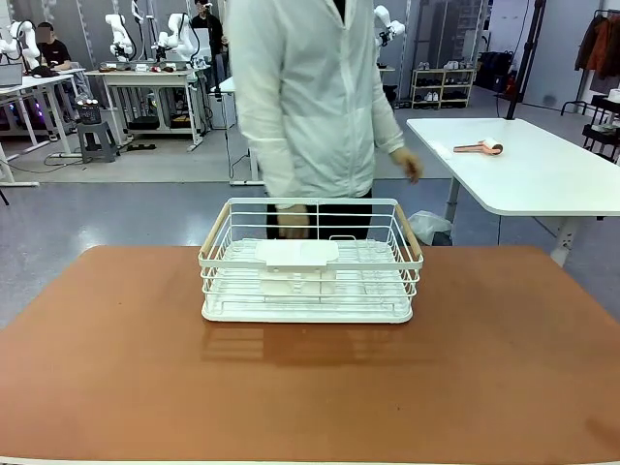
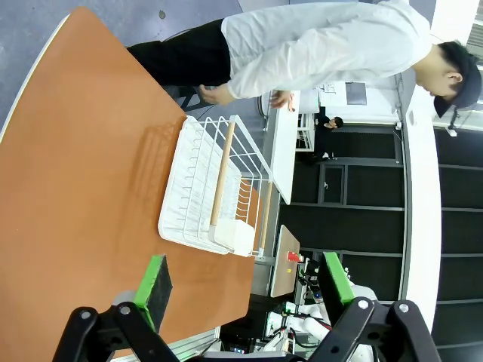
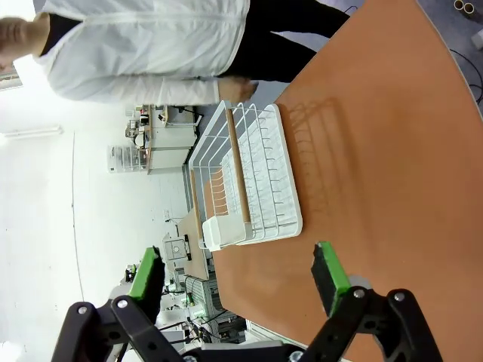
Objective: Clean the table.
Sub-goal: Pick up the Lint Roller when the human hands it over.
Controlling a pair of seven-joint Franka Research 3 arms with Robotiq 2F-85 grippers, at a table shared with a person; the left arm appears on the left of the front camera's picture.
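The desk (image 1: 310, 387) spreads wide and reddish-brown, bare apart from one white wire dish rack (image 1: 310, 262) standing toward its far side, near the middle. A person (image 1: 310, 97) stands just behind it, one of their own hands (image 1: 294, 221) down at the rack's far rim; whether it grips the wire cannot be told.

The robot's left hand (image 2: 243, 279) hangs above the near part of the desk with its green pads spread wide and nothing between them. The robot's right hand (image 3: 238, 275) is likewise fully spread and empty, well apart from the rack.

Clearing the desk seems to mean getting this rack off it. A good way would be to leave the far rim to the person and go for the wooden side bars (image 1: 215, 228), one arm to each short side. The wires are thin and slippery, so the bars look the surer hold. Both sides should rise level, or the white holder (image 1: 295, 257) at the near rim may tip.
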